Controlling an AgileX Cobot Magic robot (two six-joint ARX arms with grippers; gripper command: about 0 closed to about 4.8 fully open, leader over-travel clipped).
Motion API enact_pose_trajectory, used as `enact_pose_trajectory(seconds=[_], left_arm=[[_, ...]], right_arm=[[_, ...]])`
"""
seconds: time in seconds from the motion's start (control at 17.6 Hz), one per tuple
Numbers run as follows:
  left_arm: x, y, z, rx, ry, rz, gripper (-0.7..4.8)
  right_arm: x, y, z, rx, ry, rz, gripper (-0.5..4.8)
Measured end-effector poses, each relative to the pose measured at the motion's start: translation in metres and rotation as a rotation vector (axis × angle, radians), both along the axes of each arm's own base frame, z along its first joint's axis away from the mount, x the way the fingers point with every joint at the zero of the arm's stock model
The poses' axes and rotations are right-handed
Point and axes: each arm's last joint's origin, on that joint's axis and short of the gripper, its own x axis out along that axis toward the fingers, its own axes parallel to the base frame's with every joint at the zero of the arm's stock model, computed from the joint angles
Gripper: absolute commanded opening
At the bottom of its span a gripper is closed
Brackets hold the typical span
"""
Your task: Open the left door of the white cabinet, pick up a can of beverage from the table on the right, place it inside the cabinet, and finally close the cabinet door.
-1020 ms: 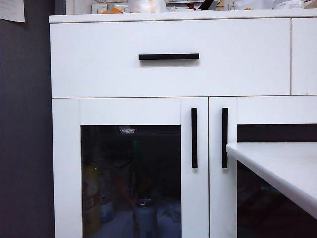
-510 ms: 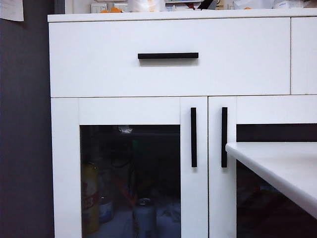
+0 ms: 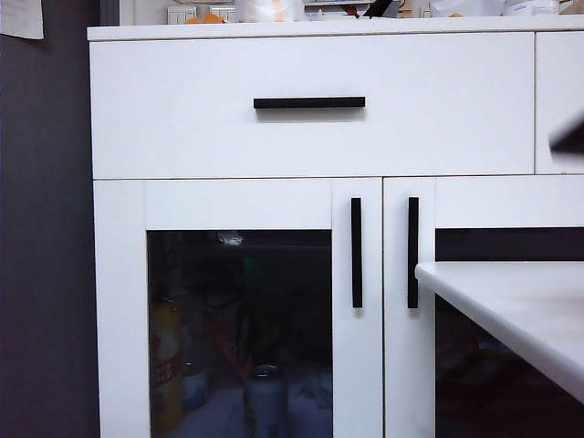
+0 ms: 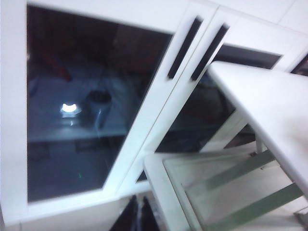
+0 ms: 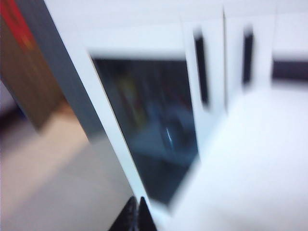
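— Where does the can of beverage (image 3: 265,394) stand?
— Inside the white cabinet (image 3: 310,137), behind the glass of the left door (image 3: 239,310), which is flush shut; the table (image 3: 520,306) juts in from the right.
— And the grippers?
— The left gripper (image 4: 137,214) and the right gripper (image 5: 137,214) both show fingers pressed together, empty, before the doors

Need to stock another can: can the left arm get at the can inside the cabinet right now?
Probably not. The left door is closed flush, so its glass stands between the can and the left gripper, whose jaws are shut.
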Motion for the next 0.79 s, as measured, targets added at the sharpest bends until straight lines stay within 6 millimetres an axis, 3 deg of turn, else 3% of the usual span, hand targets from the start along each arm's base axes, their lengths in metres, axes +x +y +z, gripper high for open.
enact_pose_trajectory(seconds=[0.34, 0.62, 0.79], left_arm=[[0.000, 0.000, 0.000, -0.018, 0.010, 0.009, -0.05], [0.000, 0.001, 0.000, -0.019, 0.009, 0.013, -0.05], [0.003, 0.008, 0.000, -0.021, 0.007, 0.100, -0.05]], right_arm=[[-0.005, -0.004, -0.021, -0.134, 0.185, 0.000, 0.13], [-0.007, -0.007, -0.023, -0.120, 0.171, -0.011, 0.13], [-0.006, -0.020, -0.018, -0.073, 0.121, -0.136, 0.13]])
